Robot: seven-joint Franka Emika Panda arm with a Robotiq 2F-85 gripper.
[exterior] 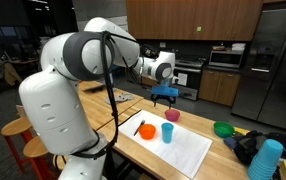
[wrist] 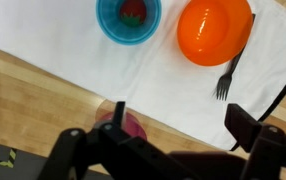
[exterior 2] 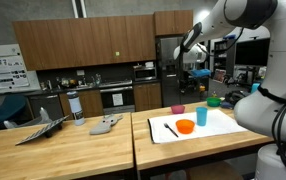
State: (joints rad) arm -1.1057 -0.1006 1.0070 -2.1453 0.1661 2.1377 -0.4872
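Your gripper [wrist: 173, 150] hangs high over the table [wrist: 23, 95], jaws spread wide and holding nothing. Nearest below it sits the pink cup [wrist: 121, 125], on bare wood just off the edge of the white mat [wrist: 73, 50]. On the mat: a blue cup [wrist: 129, 18] with something red inside, an orange bowl [wrist: 214, 30] and a dark fork [wrist: 230, 70] beside it. Judgement — nothing is grasped yet; the approach and any pick are all left to do
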